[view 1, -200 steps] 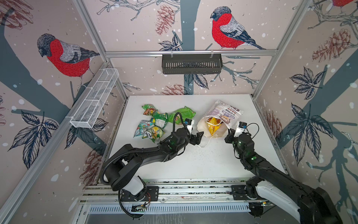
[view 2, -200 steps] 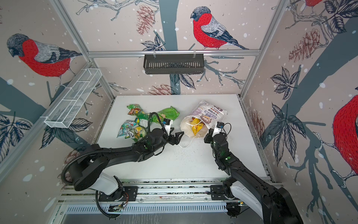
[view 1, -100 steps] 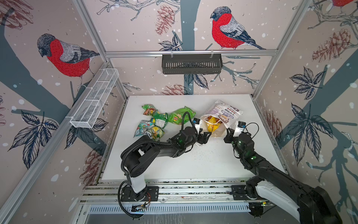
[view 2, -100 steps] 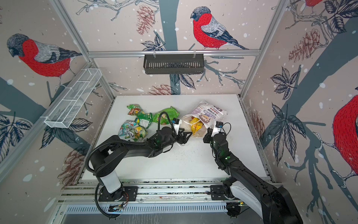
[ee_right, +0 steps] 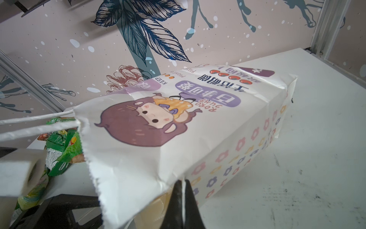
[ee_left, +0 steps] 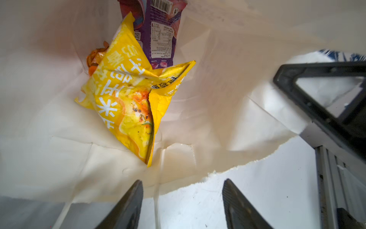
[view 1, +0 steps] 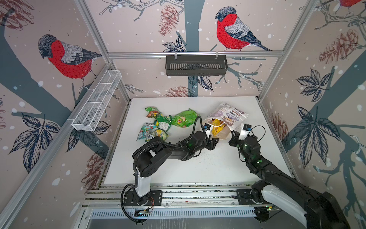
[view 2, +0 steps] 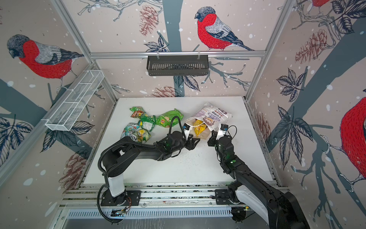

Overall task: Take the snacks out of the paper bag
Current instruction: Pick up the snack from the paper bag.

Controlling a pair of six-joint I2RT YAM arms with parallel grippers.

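**Left gripper** [view 1: 214, 141]: The jaws stand spread, with nothing between them. In the left wrist view, both fingers [ee_left: 128, 206] sit at the open mouth of the paper bag [view 1: 230, 116].

**Right gripper** [ee_right: 183, 198]: The jaws are pressed together on the bag's mouth edge. A thin strip of white paper shows between them.

**Paper bag:** In both top views the bag lies on its side, right of centre on the white table [view 1: 198, 168]. Its mouth faces the lower left of the frame. The printed face is up and shows a cartoon girl and purple labels. A flower pattern runs along the side wall.

**Contents:** A crumpled yellow packet [ee_left: 126, 99] lies nearest the mouth. A purple packet [ee_left: 161, 33] with a barcode lies deeper in. An orange packet [ee_left: 95, 59] is mostly hidden beside the yellow one.

**Removed snacks:** The green packets [view 1: 164, 124] lie clustered left of the bag, apart from it.
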